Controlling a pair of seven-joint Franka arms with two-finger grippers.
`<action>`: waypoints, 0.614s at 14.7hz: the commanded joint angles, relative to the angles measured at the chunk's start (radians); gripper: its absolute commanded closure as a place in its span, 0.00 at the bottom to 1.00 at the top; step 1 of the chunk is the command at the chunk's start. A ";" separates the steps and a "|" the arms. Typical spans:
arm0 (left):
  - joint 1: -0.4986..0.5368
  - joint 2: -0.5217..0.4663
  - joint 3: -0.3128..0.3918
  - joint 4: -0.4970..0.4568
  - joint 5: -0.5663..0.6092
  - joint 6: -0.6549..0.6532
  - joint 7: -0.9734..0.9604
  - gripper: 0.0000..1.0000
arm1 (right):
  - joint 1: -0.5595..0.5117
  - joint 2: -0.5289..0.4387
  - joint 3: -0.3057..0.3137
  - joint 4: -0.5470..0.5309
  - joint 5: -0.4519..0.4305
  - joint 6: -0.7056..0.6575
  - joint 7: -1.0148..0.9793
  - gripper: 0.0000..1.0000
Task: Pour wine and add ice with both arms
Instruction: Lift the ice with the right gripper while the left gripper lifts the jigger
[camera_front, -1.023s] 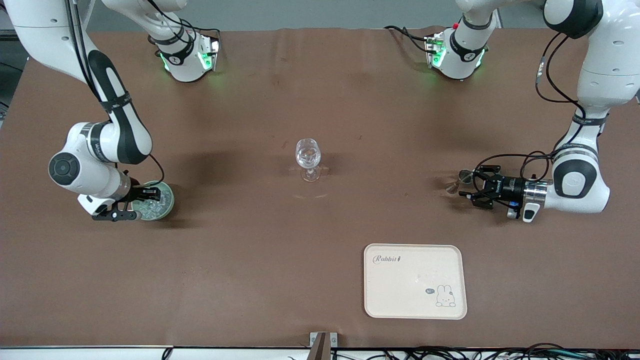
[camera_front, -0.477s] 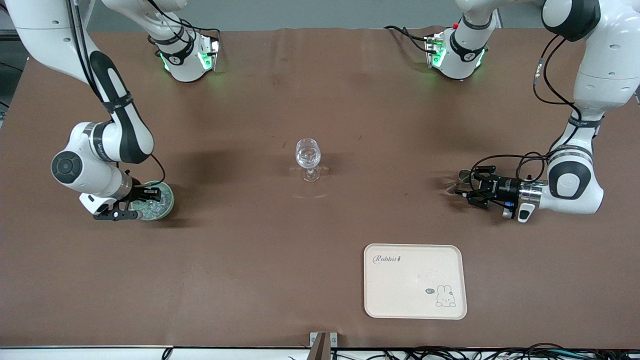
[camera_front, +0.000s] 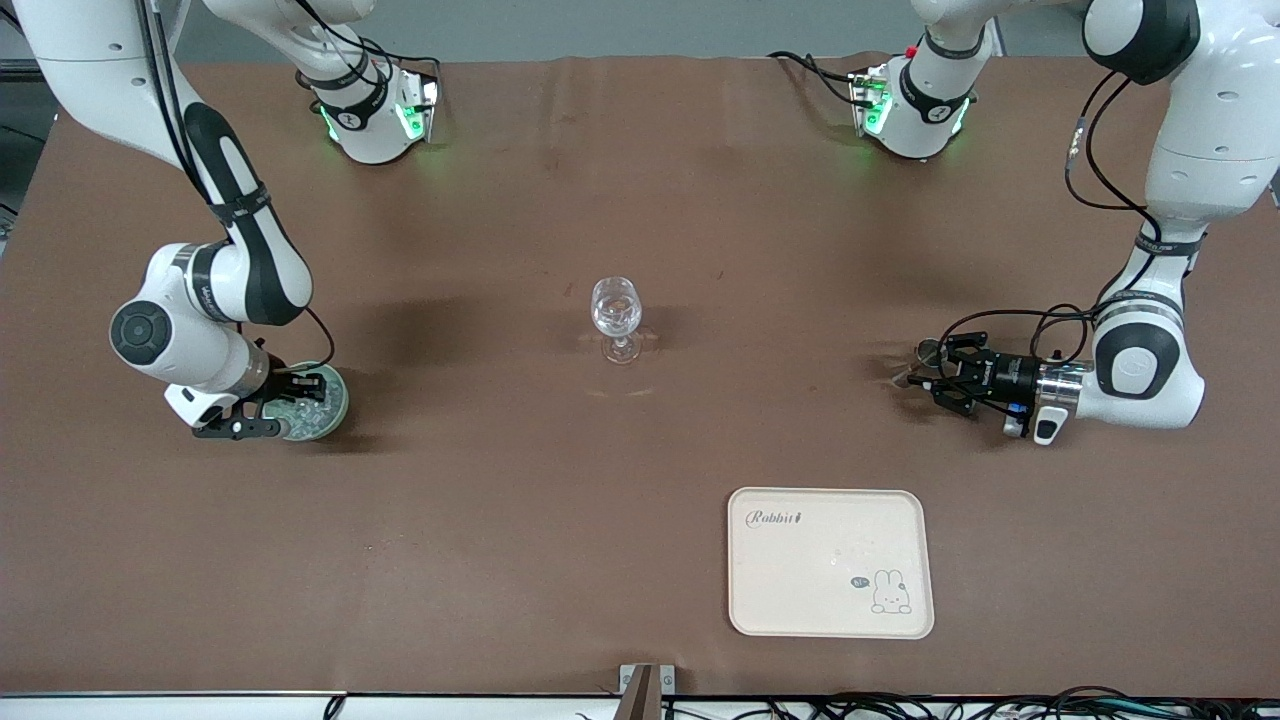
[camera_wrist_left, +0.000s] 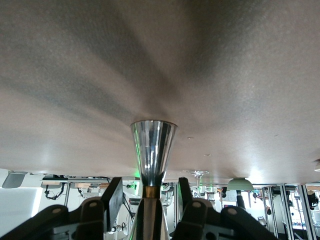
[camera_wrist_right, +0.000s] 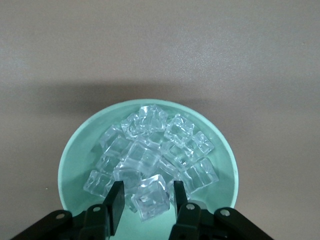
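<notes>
Right gripper (camera_wrist_right: 146, 202) sits spread around one clear glassy ice chunk (camera_wrist_right: 151, 196) in the mint-green round bowl (camera_wrist_right: 75, 160). Left gripper (camera_wrist_left: 149, 202) pinches a shiny silver cone-shaped jigger (camera_wrist_left: 153, 150). Barely any shift since half a second ago.

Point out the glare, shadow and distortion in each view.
Front view: green base lights, soft arm shadows on the cloth. Left wrist view: metal cup streaked with reflections, table looks curved. Right wrist view: ice glitters, bowl casts a shadow.

Right claw (camera_wrist_right: 145, 199) straddles one cube of ice (camera_wrist_right: 152, 156) in green bowl (camera_wrist_right: 75, 155).
</notes>
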 joint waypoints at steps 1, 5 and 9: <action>-0.006 0.006 -0.001 -0.003 -0.028 0.010 0.013 0.55 | 0.004 -0.011 -0.001 -0.018 0.012 -0.006 -0.016 0.52; -0.006 0.012 -0.003 0.000 -0.029 0.010 0.013 0.71 | 0.004 -0.011 -0.001 -0.018 0.012 -0.010 -0.018 0.52; -0.006 0.008 -0.010 0.009 -0.031 0.008 0.011 0.95 | 0.004 -0.011 -0.001 -0.018 0.012 -0.010 -0.018 0.58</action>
